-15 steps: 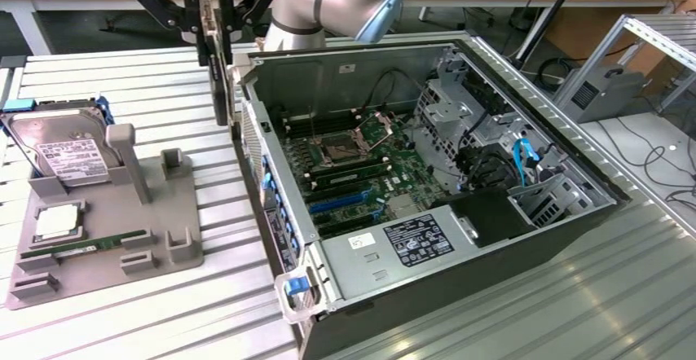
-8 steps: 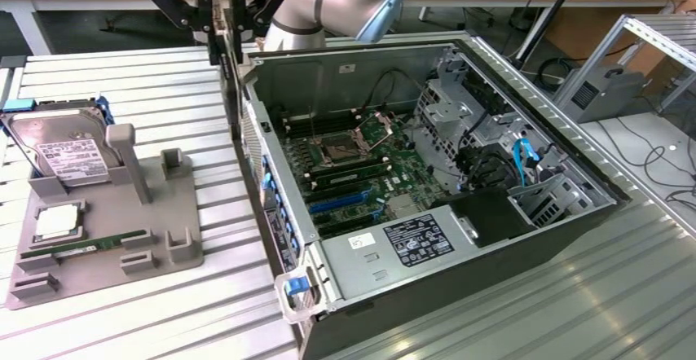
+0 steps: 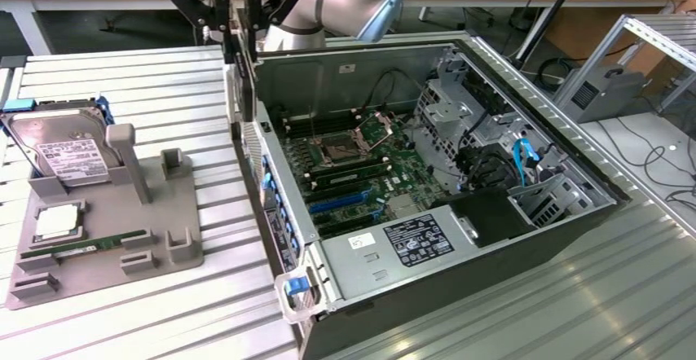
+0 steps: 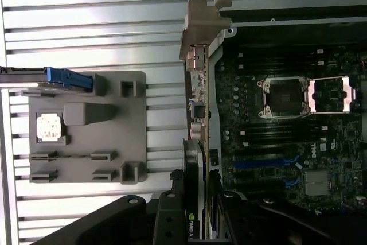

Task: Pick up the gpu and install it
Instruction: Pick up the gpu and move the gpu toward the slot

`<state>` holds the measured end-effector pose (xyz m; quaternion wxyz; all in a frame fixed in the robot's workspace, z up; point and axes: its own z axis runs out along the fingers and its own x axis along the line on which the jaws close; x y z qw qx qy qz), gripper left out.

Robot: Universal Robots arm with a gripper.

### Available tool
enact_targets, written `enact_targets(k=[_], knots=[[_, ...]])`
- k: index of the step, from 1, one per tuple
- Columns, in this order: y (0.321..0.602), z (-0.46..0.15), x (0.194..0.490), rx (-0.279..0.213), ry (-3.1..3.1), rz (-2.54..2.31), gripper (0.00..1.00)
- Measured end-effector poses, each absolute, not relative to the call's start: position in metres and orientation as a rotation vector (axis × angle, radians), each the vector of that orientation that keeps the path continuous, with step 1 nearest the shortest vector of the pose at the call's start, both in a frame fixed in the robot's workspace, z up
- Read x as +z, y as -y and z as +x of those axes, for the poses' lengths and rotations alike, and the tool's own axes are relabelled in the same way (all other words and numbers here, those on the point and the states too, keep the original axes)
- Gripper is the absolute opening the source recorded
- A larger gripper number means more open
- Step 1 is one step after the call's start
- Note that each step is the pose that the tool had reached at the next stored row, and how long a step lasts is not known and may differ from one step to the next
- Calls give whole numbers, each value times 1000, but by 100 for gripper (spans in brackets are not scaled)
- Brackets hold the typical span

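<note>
Gripping the gpu [image 4: 198, 101] edge-on, my hand [image 4: 199, 202] is closed partway around the card. In the exterior view the card hangs upright beside the open case [image 3: 359, 71] wall, at ten o'clock from the CPU socket [image 3: 345, 138].

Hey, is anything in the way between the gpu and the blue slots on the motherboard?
Nothing lies over the blue slots. The gpu, clamped in the gripper, hangs right along the case's rear wall, which it probably has to clear first.
</note>
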<state>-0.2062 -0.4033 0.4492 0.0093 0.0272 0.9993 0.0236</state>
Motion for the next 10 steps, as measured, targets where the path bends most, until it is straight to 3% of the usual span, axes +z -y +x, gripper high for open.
enact_targets(k=[10], knots=[[403,-193,449,74,-3121,85,27]])
